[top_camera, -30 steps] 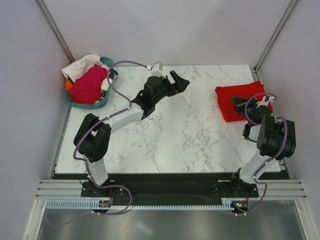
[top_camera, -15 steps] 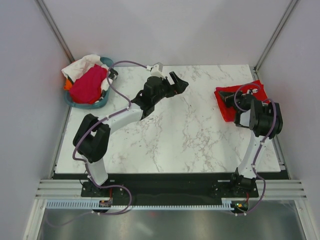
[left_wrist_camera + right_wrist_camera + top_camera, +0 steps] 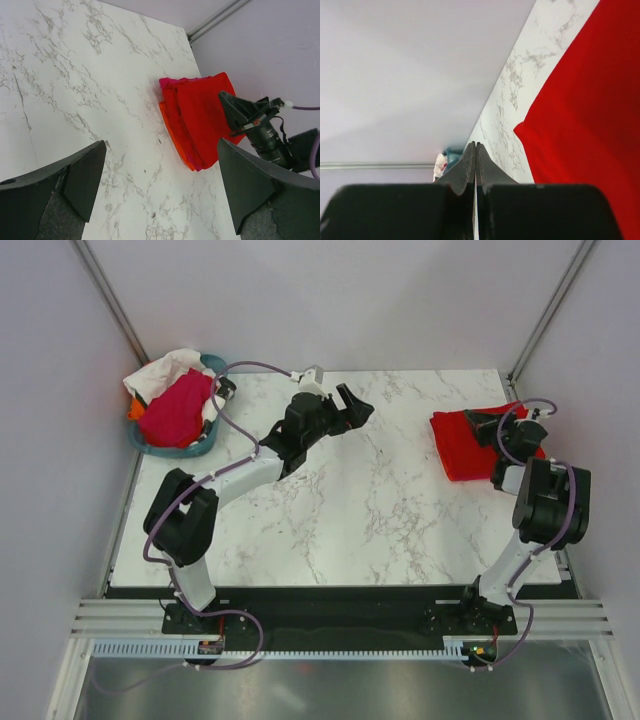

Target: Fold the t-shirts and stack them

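A folded stack of t-shirts lies at the table's right, with the red shirt (image 3: 460, 448) on top. In the left wrist view the red shirt (image 3: 200, 112) covers magenta (image 3: 172, 81) and orange (image 3: 175, 135) layers that show at the edges. My right gripper (image 3: 479, 424) is shut and empty, over the stack's far left part. It also shows in the left wrist view (image 3: 231, 107). In its own view the right gripper (image 3: 475, 146) points past the red cloth (image 3: 585, 125). My left gripper (image 3: 351, 408) is open and empty above the table's far middle, its fingers (image 3: 85, 170) wide apart.
A teal tub (image 3: 203, 448) stands off the table's far left corner, holding a magenta shirt (image 3: 178, 410), a white one (image 3: 165, 368) and a bit of orange (image 3: 134, 412). The marble table (image 3: 380, 510) lies between the arms. Frame posts stand at the far corners.
My right gripper has moved from the stack's left-middle part a little toward its far edge. The left arm has barely moved.
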`<state>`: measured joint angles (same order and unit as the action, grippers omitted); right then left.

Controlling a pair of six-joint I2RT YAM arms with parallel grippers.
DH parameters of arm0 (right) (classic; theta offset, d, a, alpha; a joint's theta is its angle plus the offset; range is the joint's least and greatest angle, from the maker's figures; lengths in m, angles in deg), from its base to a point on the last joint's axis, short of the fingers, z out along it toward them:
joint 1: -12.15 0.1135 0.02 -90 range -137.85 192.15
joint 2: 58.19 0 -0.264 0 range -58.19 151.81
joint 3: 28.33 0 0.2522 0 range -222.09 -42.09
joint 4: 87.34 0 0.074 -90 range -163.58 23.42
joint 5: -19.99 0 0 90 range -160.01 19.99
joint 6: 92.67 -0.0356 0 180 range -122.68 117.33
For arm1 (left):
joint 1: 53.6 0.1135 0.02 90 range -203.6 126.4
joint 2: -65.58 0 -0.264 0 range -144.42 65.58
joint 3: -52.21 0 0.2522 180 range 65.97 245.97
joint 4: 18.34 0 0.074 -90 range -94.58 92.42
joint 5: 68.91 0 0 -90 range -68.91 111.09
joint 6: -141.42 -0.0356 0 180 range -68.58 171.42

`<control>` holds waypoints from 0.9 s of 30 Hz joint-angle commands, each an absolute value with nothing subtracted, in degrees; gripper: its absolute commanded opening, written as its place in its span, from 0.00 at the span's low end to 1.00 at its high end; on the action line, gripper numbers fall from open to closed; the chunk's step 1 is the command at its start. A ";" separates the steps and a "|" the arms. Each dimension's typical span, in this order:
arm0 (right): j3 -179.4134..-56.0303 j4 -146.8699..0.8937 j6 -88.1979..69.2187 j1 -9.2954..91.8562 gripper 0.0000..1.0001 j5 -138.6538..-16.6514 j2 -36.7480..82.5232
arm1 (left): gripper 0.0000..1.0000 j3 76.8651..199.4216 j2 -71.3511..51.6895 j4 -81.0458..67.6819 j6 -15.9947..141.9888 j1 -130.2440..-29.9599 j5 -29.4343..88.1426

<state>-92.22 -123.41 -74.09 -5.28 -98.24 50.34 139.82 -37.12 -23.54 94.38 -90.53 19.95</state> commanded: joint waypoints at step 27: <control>-85.68 -128.25 -75.54 -19.39 0.00 -101.48 46.66 | 1.00 140.94 -33.48 -22.42 91.58 -90.16 20.83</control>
